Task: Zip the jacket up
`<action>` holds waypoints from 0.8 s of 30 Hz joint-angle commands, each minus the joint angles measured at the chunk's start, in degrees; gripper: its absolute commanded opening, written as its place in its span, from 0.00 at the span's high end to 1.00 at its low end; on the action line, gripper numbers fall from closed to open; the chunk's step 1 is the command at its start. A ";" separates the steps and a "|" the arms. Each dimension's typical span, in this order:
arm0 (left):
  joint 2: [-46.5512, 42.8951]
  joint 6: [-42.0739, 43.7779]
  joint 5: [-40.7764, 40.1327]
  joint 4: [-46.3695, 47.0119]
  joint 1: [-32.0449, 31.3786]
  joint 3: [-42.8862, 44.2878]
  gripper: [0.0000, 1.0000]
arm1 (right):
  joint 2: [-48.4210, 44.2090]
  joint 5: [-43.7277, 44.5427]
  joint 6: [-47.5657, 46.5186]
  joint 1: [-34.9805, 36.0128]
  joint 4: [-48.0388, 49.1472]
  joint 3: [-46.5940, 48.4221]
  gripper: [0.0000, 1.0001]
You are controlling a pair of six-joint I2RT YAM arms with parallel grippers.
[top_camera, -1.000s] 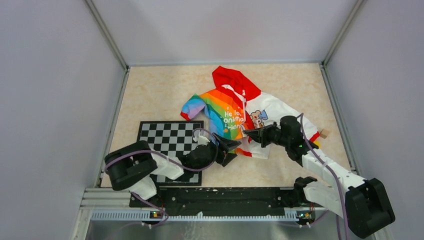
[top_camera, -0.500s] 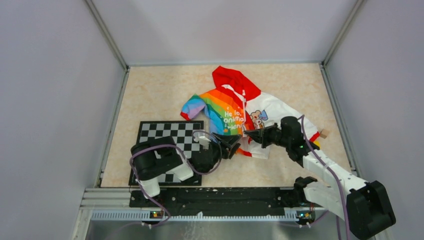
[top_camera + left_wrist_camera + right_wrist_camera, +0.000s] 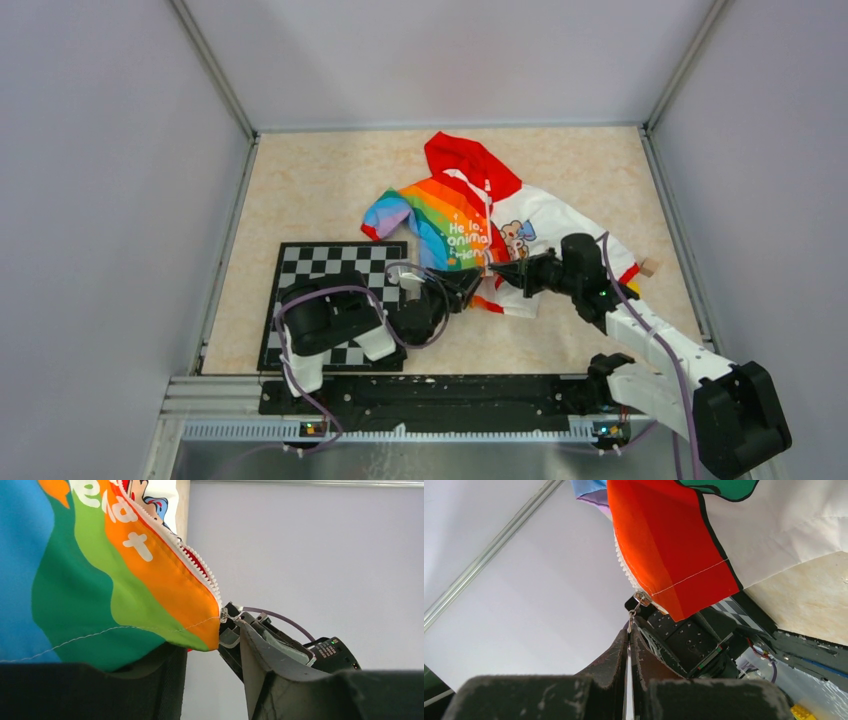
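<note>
The jacket [image 3: 470, 215] lies spread around the middle of the bench [image 3: 310, 180], with its red hood toward the far edge and the smooth rainbow half beside the white cartoon half. Its white toothed zipper [image 3: 200, 565] runs down to a stitched hem corner that is raised off the surface. The right hand [image 3: 630, 630] is clamped tight on the small metal zipper pull [image 3: 638, 600]. The left hand [image 3: 210, 650] stands part-open around the rainbow hem corner, one finger under the cloth and the other just clear of it. A flat checkered mat [image 3: 335, 270] lies toward the near-left corner.
</note>
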 commanded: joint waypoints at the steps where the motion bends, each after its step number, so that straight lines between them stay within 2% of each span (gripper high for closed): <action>1: 0.69 3.14 -2.59 5.43 -0.03 1.73 0.57 | -1.46 -0.39 0.69 0.22 -1.01 0.60 1.00; 7: 3.62 3.84 -2.33 9.18 0.10 2.04 0.70 | -1.40 -0.32 0.59 0.32 -3.31 0.93 1.00; 12: 5.54 5.12 -1.40 13.43 0.10 1.13 0.88 | -1.24 0.26 0.70 0.42 -4.46 1.78 1.00; 14: 5.80 6.18 -0.48 14.40 -0.02 0.37 0.99 | -0.53 0.34 0.76 0.54 -5.16 2.66 1.00; 20: 6.53 8.82 2.14 15.15 -0.07 -3.27 1.00 | 3.82 -0.25 -0.35 0.71 -9.34 7.24 1.00; 24: 1.94 11.23 3.44 4.60 -1.56 -5.38 1.00 | 4.19 2.01 0.50 0.98 -11.12 8.92 1.00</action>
